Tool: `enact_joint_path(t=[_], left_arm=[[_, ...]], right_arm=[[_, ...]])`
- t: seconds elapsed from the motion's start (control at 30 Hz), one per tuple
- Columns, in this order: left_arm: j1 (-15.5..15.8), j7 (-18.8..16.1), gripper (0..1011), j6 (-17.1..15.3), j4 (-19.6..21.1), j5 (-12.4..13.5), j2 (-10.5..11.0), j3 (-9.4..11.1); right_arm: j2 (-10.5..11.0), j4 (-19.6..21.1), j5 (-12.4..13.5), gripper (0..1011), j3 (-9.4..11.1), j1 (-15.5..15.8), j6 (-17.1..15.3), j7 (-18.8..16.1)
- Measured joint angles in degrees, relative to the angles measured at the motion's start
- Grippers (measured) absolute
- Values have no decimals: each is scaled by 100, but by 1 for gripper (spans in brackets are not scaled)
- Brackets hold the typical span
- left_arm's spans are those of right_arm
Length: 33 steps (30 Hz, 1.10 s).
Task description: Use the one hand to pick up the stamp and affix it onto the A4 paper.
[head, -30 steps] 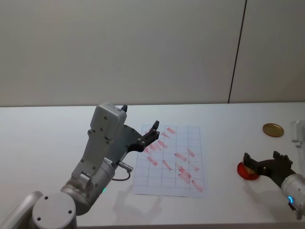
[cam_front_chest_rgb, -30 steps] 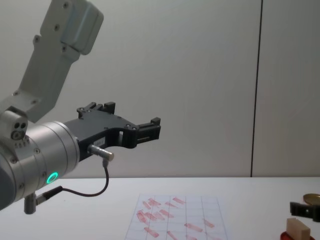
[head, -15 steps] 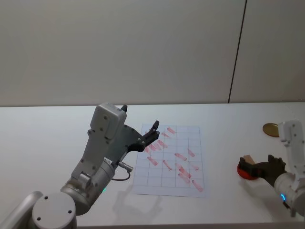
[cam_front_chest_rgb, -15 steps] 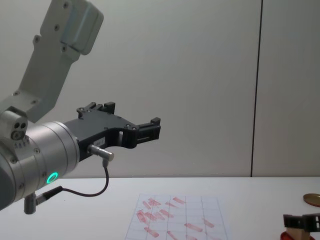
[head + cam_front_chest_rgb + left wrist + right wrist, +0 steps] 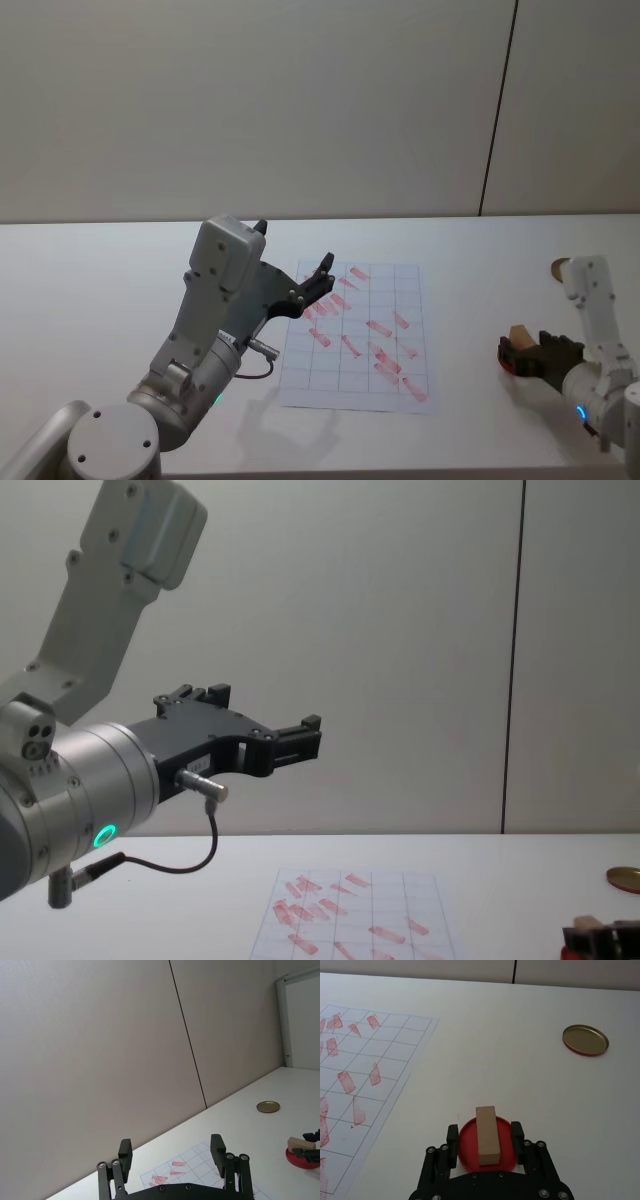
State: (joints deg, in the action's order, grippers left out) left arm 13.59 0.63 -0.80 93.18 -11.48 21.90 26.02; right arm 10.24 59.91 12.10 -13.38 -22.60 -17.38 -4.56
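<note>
The stamp (image 5: 487, 1136), on the pad (image 5: 467, 1147), is straddled by the open right claw (image 5: 484, 1132); closing and lifting to the paper (image 5: 365, 1085) are needed. The left claw (image 5: 171, 1146) is parked open.

Setting: robot test bench in a lab-type room.
Evidence: bare white table (image 5: 100, 270); plain beige wall panels (image 5: 250, 100), one dark vertical seam (image 5: 498, 110); gridded A4 paper (image 5: 360, 335) covered with red stamp marks.

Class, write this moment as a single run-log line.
phase: pre-grasp | right claw: open, straddling stamp upright on red pad | left claw: open, raised by A4 paper | stamp: not lifted
</note>
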Motion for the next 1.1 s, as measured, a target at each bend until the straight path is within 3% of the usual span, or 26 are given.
enact_joint_path(t=[0.47, 1.1], left_arm=[[0, 0, 993, 0, 0, 0, 0, 0], [0, 0, 993, 0, 0, 0, 0, 0]], right_arm=[[-67, -340, -259, 232, -56, -168, -18, -68], [-118, -504, -327, 221, -62, -249, -136, 46]])
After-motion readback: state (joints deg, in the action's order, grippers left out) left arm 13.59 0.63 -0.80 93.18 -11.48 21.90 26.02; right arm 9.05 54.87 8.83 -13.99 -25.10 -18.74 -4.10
